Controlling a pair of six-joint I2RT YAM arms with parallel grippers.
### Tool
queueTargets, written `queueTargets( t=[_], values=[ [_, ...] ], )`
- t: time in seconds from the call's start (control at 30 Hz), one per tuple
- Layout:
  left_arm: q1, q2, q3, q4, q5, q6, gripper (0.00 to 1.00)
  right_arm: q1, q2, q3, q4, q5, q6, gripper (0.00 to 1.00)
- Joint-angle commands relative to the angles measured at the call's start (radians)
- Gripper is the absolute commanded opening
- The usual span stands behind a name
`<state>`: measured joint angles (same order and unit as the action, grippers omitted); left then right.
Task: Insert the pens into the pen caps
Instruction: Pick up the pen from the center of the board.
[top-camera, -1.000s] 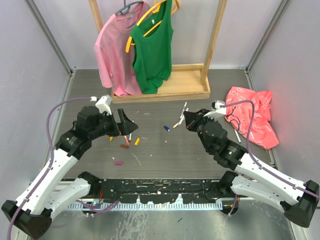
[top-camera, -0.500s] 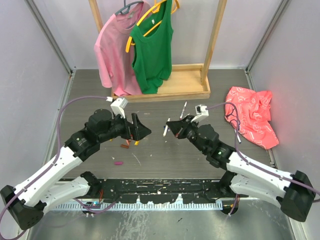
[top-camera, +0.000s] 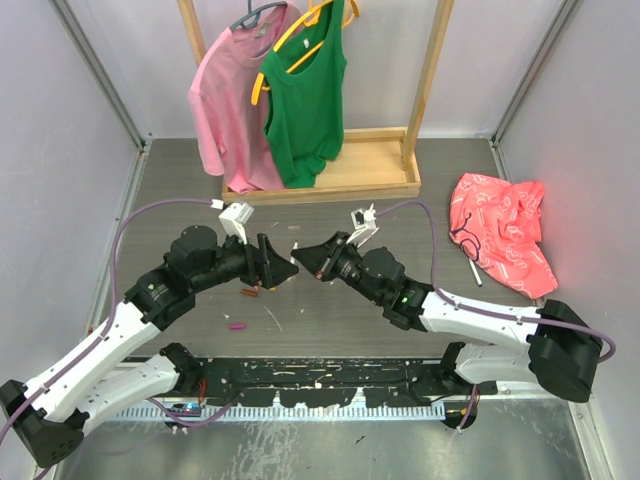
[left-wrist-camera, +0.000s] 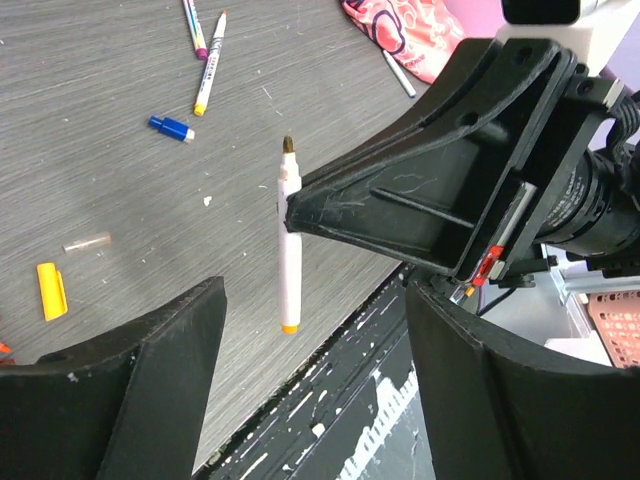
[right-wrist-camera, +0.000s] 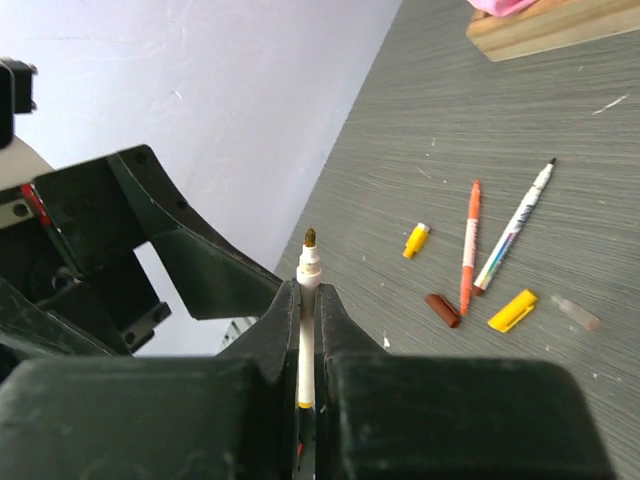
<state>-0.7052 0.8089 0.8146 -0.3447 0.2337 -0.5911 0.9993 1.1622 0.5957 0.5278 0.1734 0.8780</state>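
1. Pen (left-wrist-camera: 290, 250): 1 second back it sat off to the right of centre in the right pincer (right-wrist-camera: 308, 300). That arm has since swung inward, and it now hangs in the air above the middle of the worktop (left-wrist-camera: 110, 190).
2. Left pincer (top-camera: 279, 268) has come in as well, so the 2 pincers are nearly nose to nose. Its jaws have drawn in a little from their widest but stand apart with nothing in them. From its wrist view the pen's tail end shows in the gap between them, touching neither as far as I can tell.
3. I read this as a hand-over or regrip rather than capping, since neither pincer carries a cap. The yellow cap (left-wrist-camera: 51, 291) and blue cap (left-wrist-camera: 171, 128) lie loose on the worktop.
4. It is a slim white barrel with a bare, dark yellowish tip and an orange-yellow band at the tail. The right pincer is clamped tight on it, nearer the tip than the tail.
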Motion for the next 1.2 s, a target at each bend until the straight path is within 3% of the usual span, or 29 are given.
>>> queueTargets(
  t=[0.0, 0.27, 0.73, 0.97, 1.07, 1.17],
  values=[
    [-0.003, -0.023, -0.005, 0.037, 0.033, 0.023, 0.69, 0.008, 0.018, 0.057, 0.118, 0.014, 0.069, 0.0],
    [-0.003, -0.011, -0.008, 0.047, 0.043, 0.03, 0.56, 0.01, 0.02, 0.067, 0.134, -0.038, 0.094, 0.0],
    [-0.003, 0.015, -0.012, 0.084, 0.047, 0.026, 0.44, 0.011, 0.025, 0.07, 0.155, -0.113, 0.111, 0.0],
    [-0.002, 0.024, -0.014, 0.091, 0.054, 0.022, 0.16, 0.012, 0.026, 0.068, 0.156, -0.134, 0.095, 0.0],
    [-0.003, 0.02, -0.015, 0.084, 0.044, 0.02, 0.1, 0.012, 0.021, 0.066, 0.144, -0.125, 0.084, 0.01],
    [-0.003, 0.01, -0.017, 0.073, 0.019, 0.017, 0.05, 0.012, 0.004, 0.069, 0.105, -0.101, 0.063, 0.15]
  ],
)
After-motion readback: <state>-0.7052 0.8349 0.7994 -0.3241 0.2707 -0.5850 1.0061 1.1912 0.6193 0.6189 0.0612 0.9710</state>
